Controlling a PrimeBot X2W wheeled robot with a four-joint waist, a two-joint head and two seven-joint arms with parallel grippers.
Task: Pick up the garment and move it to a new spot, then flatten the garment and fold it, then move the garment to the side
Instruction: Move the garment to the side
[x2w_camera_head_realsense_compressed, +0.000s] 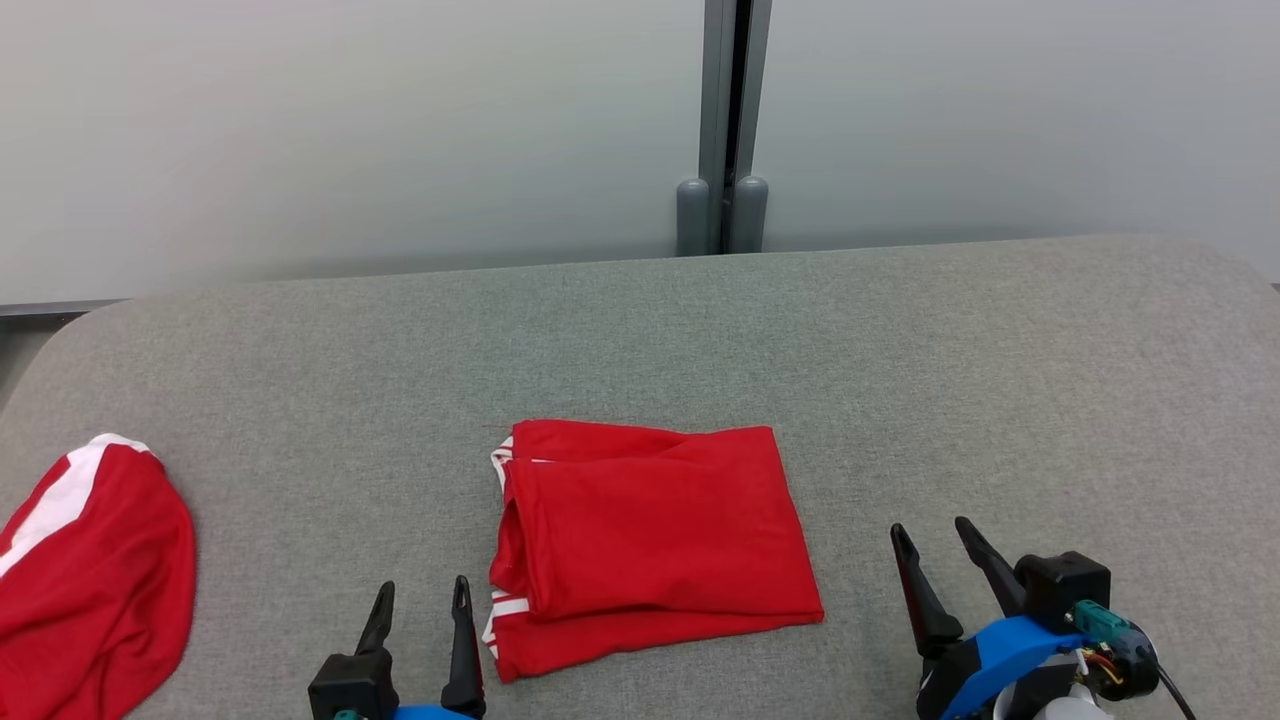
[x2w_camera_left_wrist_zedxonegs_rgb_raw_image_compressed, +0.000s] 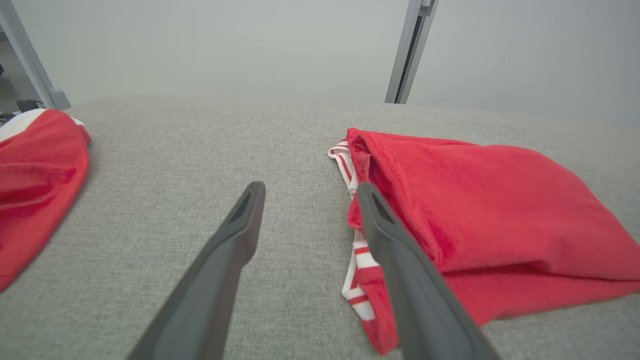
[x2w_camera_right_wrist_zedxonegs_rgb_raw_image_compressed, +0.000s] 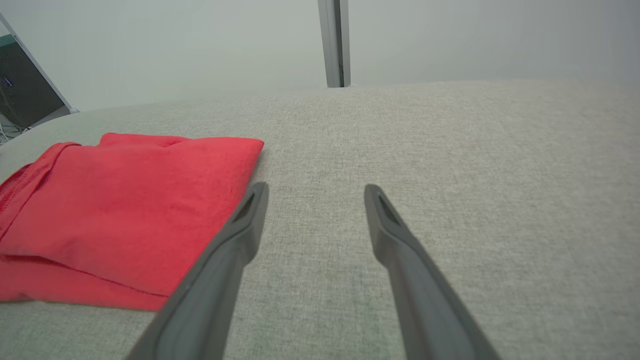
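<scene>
Grey cloth covered the worktop (x2w_camera_head_realsense_compressed: 950, 380). At lower centre of the head view lay the folded red garment (x2w_camera_head_realsense_compressed: 655, 540). The left claw (x2w_camera_head_realsense_compressed: 423, 587) sat released and empty just beside its left edge; the right claw (x2w_camera_head_realsense_compressed: 930, 528), also released, stood apart at lower right. Another red cloth (x2w_camera_head_realsense_compressed: 90, 590) lay at far left.

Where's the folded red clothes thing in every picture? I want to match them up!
Head view: the folded garment lies in the lower middle.
Left wrist view: the folded garment is on the right side.
Right wrist view: the folded garment is on the left side.
Shared landmark: the post at the back, seen top right of centre in the left wrist view and top centre in the right wrist view.
</scene>
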